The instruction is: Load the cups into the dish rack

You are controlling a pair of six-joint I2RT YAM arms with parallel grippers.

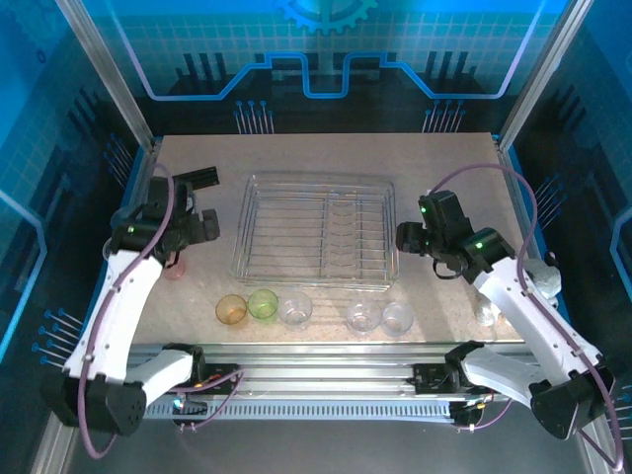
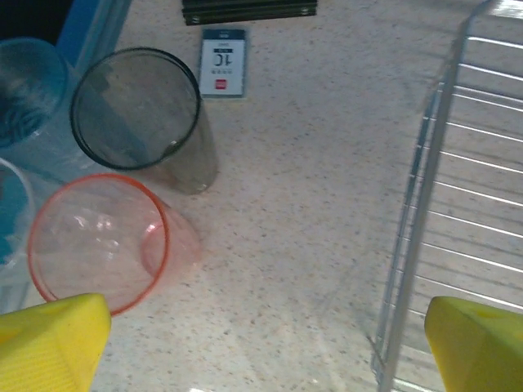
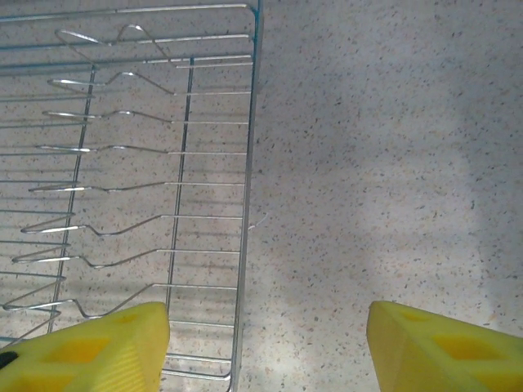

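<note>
The silver wire dish rack [image 1: 316, 229] lies mid-table with no cups in it. In front of it stand an orange cup [image 1: 231, 309], a green cup [image 1: 263, 303] and three clear cups [image 1: 363, 316] in a row. My left gripper [image 1: 202, 225] hovers open left of the rack. In the left wrist view the open gripper [image 2: 265, 351] frames bare table, with a pink cup [image 2: 98, 245] and a smoky grey cup [image 2: 139, 110] ahead on the left and the rack's edge [image 2: 417, 245] on the right. My right gripper [image 1: 407, 237] is open over the rack's right rim [image 3: 248, 163].
A black ridged bar [image 1: 202, 178] and a small white card [image 2: 222, 63] lie at the far left. Another clear cup [image 1: 486, 314] stands by the right arm. More clear cups [image 2: 29, 90] crowd the left edge. Metal frame posts [image 1: 107, 69] border the table [image 1: 326, 158].
</note>
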